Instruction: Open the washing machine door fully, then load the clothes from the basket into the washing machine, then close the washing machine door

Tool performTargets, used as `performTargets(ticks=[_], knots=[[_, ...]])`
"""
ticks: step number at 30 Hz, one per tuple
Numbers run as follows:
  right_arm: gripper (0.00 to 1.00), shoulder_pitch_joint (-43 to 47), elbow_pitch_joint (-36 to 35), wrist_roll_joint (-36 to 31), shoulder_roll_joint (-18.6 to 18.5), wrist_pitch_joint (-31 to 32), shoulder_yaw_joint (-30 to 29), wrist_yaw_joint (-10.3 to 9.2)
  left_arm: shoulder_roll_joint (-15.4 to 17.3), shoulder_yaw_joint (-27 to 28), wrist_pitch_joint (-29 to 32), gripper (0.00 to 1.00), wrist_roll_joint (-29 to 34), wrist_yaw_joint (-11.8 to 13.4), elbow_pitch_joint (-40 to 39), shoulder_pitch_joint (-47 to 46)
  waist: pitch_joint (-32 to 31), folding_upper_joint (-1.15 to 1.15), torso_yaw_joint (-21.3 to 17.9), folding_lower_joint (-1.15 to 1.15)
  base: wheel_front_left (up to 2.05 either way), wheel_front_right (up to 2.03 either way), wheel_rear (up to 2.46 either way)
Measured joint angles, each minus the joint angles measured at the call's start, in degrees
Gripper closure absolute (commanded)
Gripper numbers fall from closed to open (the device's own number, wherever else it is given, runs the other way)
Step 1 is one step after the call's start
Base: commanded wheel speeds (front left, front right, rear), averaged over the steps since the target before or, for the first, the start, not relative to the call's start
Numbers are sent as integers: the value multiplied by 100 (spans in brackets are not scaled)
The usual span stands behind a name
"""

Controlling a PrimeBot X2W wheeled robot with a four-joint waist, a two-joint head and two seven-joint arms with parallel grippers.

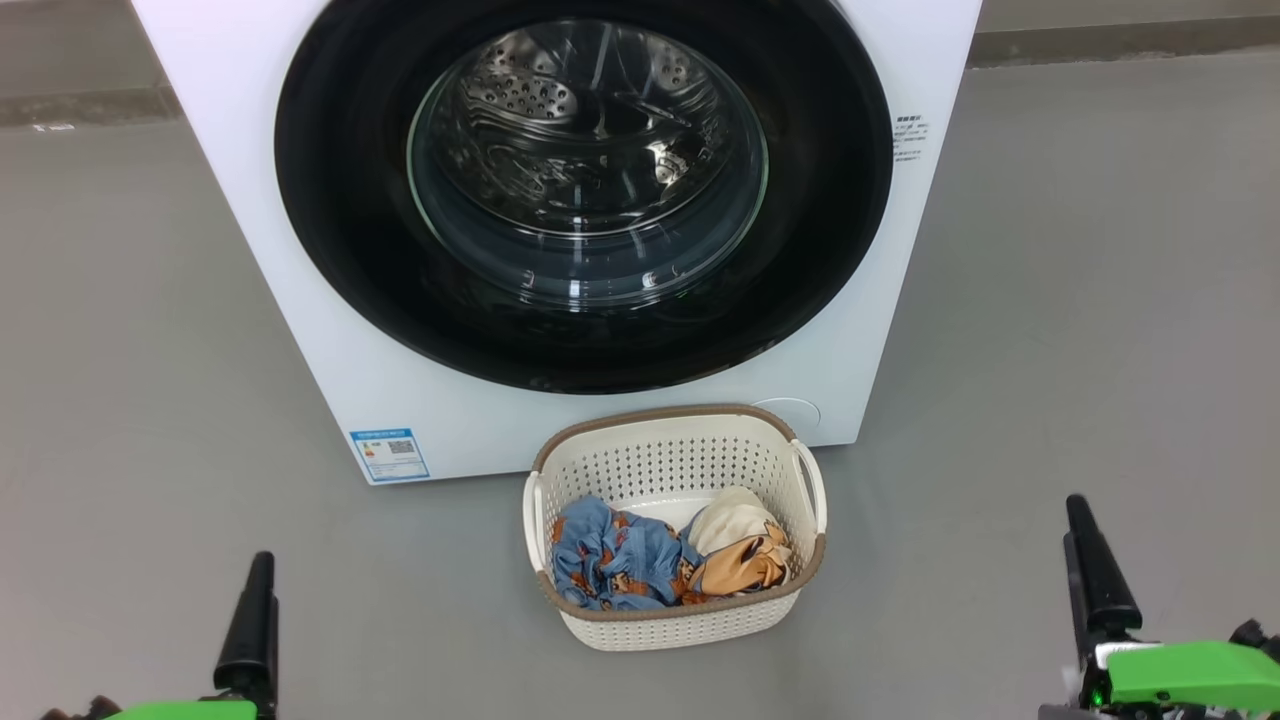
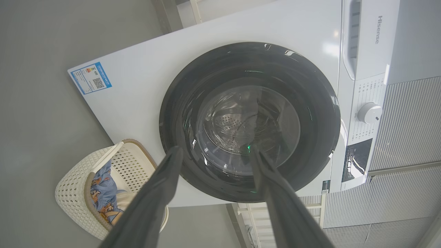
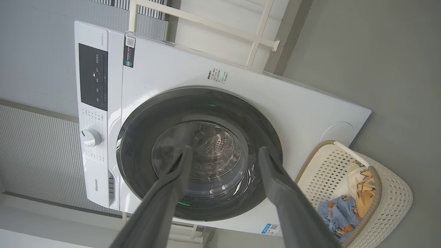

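Both jaws wide, well apart from basket (image 1: 682,626)

The white washing machine (image 1: 300,300) has its round, glossy black-rimmed door (image 1: 585,190) shut. Just in front, on the floor (image 1: 1050,350), the cream perforated basket (image 1: 680,620) stands upright holding the clothes (image 1: 640,565): crumpled blue at left, cream-white and orange-tan at right.
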Motion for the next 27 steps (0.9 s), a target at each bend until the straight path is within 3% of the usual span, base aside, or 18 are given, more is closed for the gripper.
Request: performTargets(ticks=[8, 27], knots=[[0, -59, -92, -549, -4, -120, -51, 0, 4, 78, -137, 0, 349, 0, -134, 0, -33, 0, 13, 0, 0, 0, 0], [0, -168, -345, -2123, -5, -435, 77, 0, 19, -99, -454, 0, 2167, 255, -664, 90, -105, 0, 44, 0, 0, 0, 0]])
